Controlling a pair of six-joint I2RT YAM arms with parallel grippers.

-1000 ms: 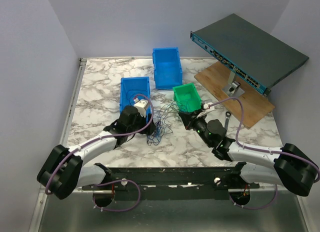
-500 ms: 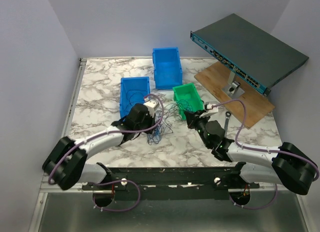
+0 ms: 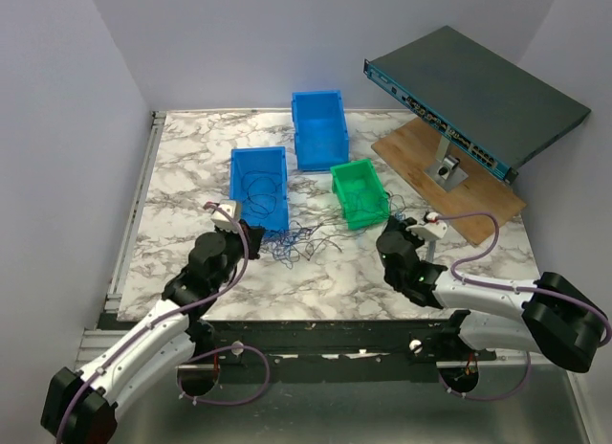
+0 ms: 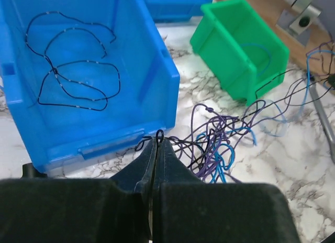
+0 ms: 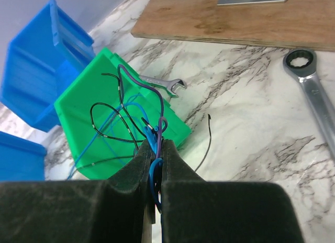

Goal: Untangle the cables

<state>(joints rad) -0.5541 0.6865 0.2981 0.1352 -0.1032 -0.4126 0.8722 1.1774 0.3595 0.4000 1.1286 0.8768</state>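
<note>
- Blue, purple and dark cables (image 3: 298, 237) lie knotted on the bench (image 3: 182, 166) between the near blue bin (image 3: 234, 186) and the green bin (image 3: 371, 214); one dark cable lies inside the near blue bin.
- Left hand (image 4: 156, 142) is pressed together, pinching a dark strand loop at its tips.
- Right hand (image 5: 155, 148) pinches blue and purple strands.
- Risk: opposed pulling could tighten the knots, let the thin strands slip, or drag the light green bin.

Arms (image 3: 143, 341) — white links, black joints, purple cables (image 3: 469, 216); left pincer (image 4: 155, 144), right pincer (image 5: 155, 144) black.
</note>
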